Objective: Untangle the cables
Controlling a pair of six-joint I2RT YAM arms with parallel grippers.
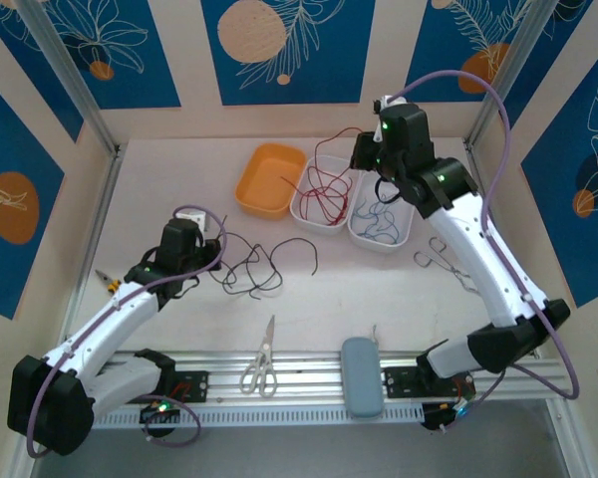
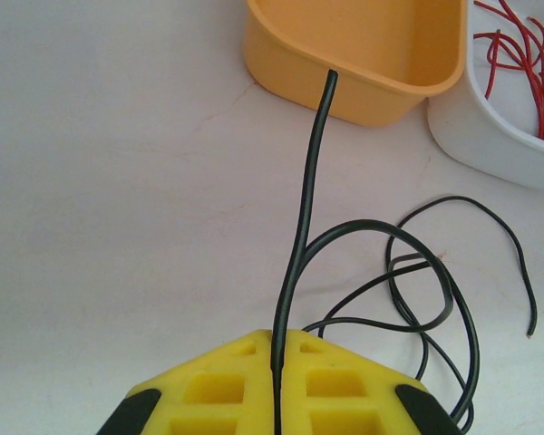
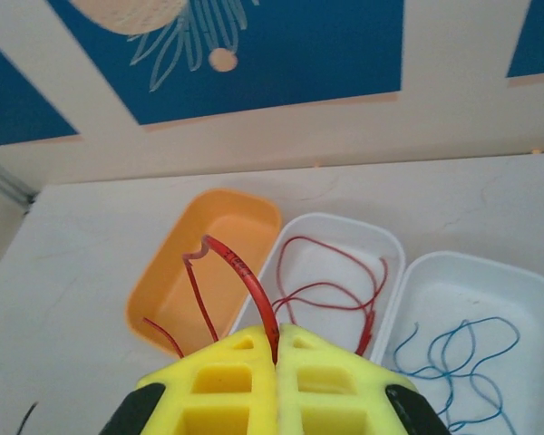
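Observation:
My left gripper (image 2: pixel 278 340) is shut on a black cable (image 2: pixel 310 172) that sticks up from between the yellow fingers toward the orange tray (image 2: pixel 363 82). More black cables (image 1: pixel 254 269) lie looped on the table right of the left gripper (image 1: pixel 207 251). My right gripper (image 3: pixel 276 340) is shut on a red cable (image 3: pixel 245 272), held above the trays; the cable arches up and hangs over the orange tray (image 3: pixel 177 281). Other red cables (image 1: pixel 319 189) lie in the middle white tray (image 1: pixel 301 211). Blue cables (image 3: pixel 453 353) rest in the right white tray (image 3: pixel 490 272).
Scissors (image 1: pixel 262 370) and a grey case (image 1: pixel 362 376) lie by the front rail. Metal hooks (image 1: pixel 444 259) sit beside the right arm. A yellow-handled tool (image 1: pixel 107 282) is at the left wall.

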